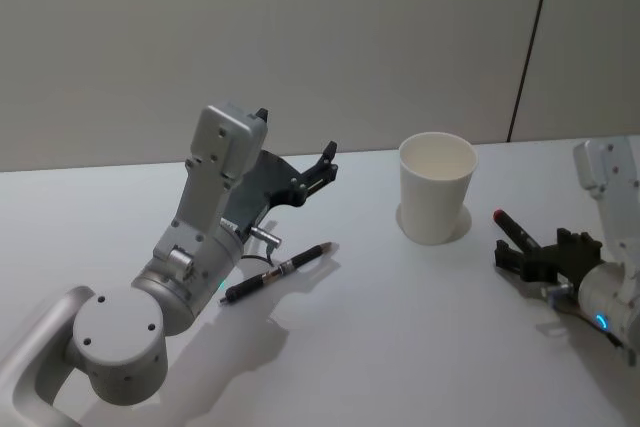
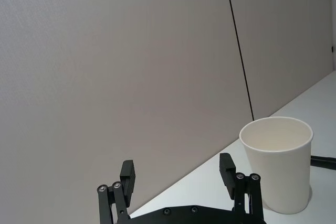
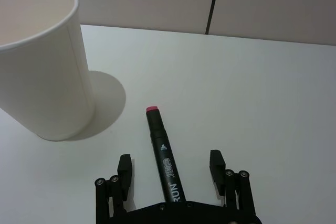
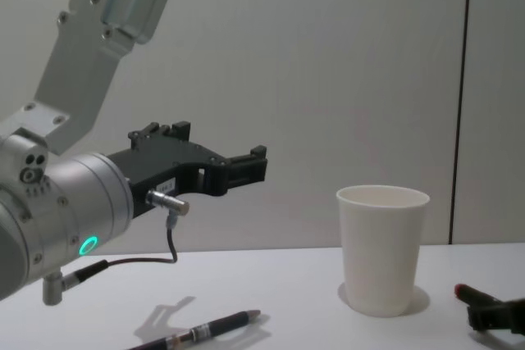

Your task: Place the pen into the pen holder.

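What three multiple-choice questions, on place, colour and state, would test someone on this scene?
1. Where is the slim black pen?
A) inside the white paper cup
B) on the white table near the left arm
C) in the right gripper
2. What colour is the tip of the thick black marker between the right gripper's fingers?
A) blue
B) red
C) green
3. How is the left gripper?
A) shut on the pen
B) shut on the cup
C) open, raised off the table
Answers: B, it lies flat on the table; B, the tip shows red; C, its fingers stand apart, holding nothing.
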You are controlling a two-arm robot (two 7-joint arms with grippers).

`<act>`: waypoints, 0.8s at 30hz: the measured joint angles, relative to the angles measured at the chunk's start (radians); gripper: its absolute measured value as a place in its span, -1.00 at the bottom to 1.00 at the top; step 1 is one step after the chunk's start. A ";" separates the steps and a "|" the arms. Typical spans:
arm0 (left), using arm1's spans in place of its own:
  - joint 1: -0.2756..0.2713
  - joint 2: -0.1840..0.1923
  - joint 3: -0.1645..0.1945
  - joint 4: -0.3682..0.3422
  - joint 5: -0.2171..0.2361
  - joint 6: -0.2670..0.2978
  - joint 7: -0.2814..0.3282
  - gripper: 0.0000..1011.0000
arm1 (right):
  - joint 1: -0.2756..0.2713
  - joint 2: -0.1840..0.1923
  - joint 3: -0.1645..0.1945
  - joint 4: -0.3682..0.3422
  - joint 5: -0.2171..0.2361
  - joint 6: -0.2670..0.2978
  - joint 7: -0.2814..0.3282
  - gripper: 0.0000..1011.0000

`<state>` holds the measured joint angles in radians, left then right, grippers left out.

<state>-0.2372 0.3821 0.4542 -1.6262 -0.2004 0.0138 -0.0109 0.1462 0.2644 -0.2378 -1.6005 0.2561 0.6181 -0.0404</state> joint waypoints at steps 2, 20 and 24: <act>0.000 0.000 0.000 0.000 0.000 0.000 0.000 0.98 | 0.000 0.000 0.000 0.000 0.000 0.000 0.000 0.83; 0.000 0.000 0.000 0.000 0.000 0.000 0.000 0.98 | -0.002 -0.001 0.002 -0.001 -0.003 -0.009 0.010 0.61; 0.000 0.000 0.000 0.000 0.000 0.000 0.000 0.98 | -0.003 -0.001 0.002 -0.001 -0.004 -0.012 0.013 0.58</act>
<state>-0.2372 0.3821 0.4542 -1.6262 -0.2004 0.0139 -0.0109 0.1437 0.2631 -0.2360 -1.6019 0.2519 0.6062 -0.0278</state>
